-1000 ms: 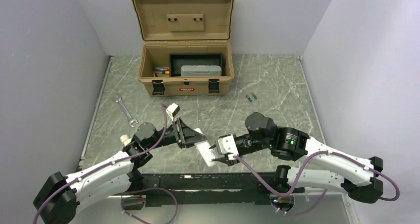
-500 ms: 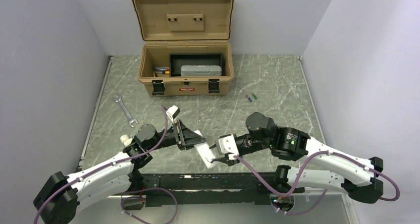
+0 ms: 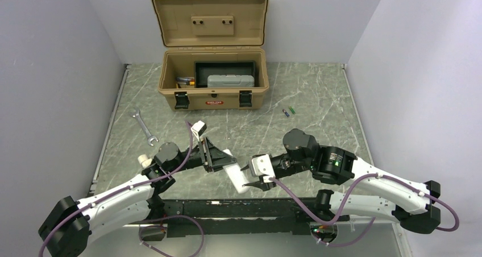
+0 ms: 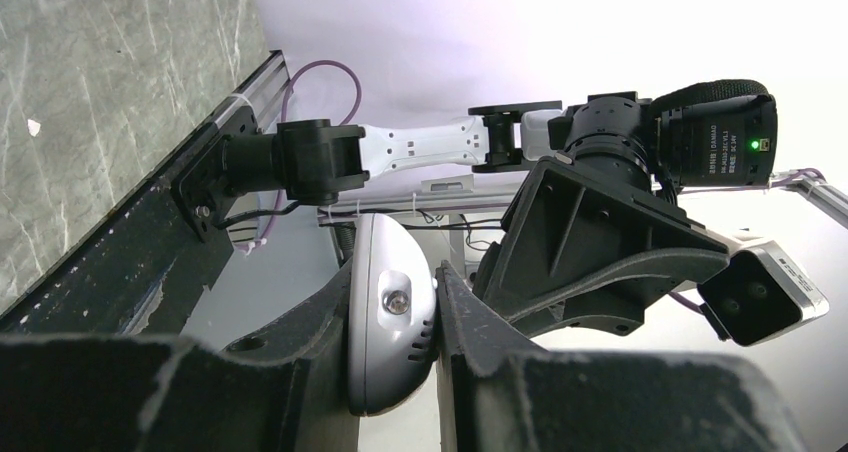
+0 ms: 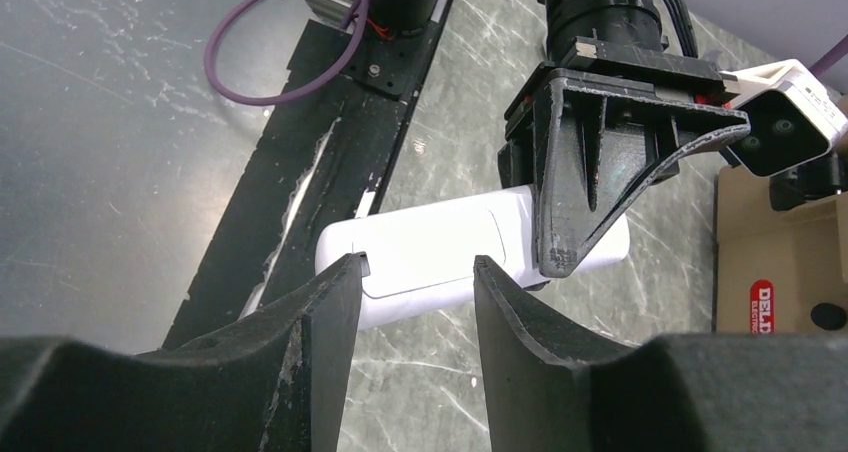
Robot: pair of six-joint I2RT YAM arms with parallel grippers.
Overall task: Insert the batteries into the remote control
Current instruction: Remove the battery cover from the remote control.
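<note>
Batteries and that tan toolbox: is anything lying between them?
Nothing: the overhead view shows only bare tabletop between the batteries and the toolbox.

Two batteries [image 3: 289, 111], one remote control [image 3: 234, 175], one wrench [image 3: 143, 126], one toolbox [image 3: 211, 95].

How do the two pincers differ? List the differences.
The left pincer is shut on the remote control; the right pincer stands open. The left pincer clamps one end of the remote; the right pincer reaches over the other end's flat face without pinching it. Both are at the same remote.
</note>
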